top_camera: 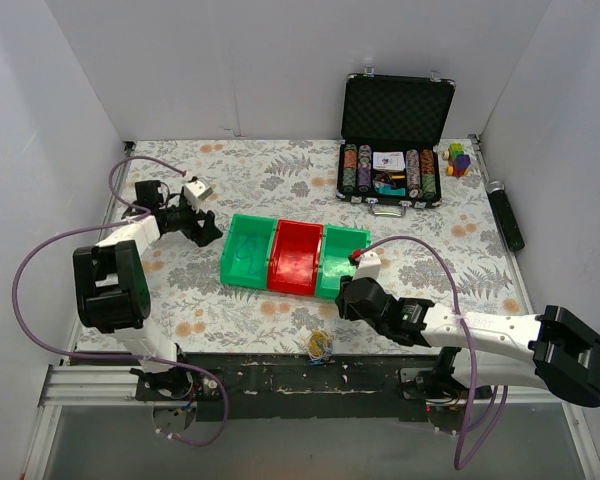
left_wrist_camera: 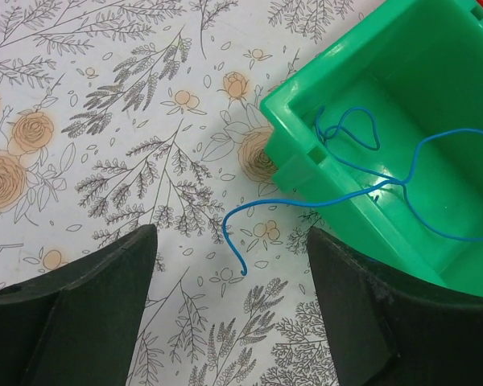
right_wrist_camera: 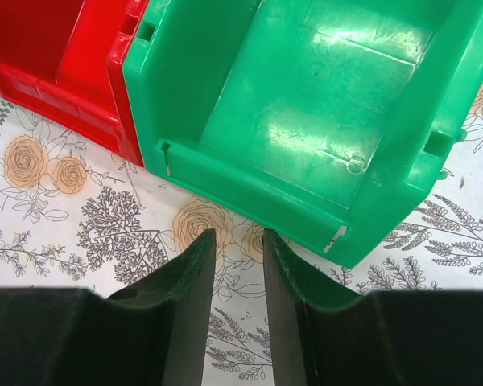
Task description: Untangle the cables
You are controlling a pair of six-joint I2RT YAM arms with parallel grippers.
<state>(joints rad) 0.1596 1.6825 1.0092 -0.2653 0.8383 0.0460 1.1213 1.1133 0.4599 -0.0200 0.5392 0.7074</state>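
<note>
Left gripper (left_wrist_camera: 232,240) above blue cable (left_wrist_camera: 322,204), far part off-frame

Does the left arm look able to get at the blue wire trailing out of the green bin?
Probably yes: the left gripper is open right over the loose end of the blue wire, which lies on the table with nothing covering it.

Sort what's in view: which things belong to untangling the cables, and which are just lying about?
Job: blue cable, trailing out of the left green bin; small knot of cables on the near side of the bins; likely the red bin and right green bin.
Lying about: open chip case; coloured blocks; black stick-shaped object at the right.
</note>
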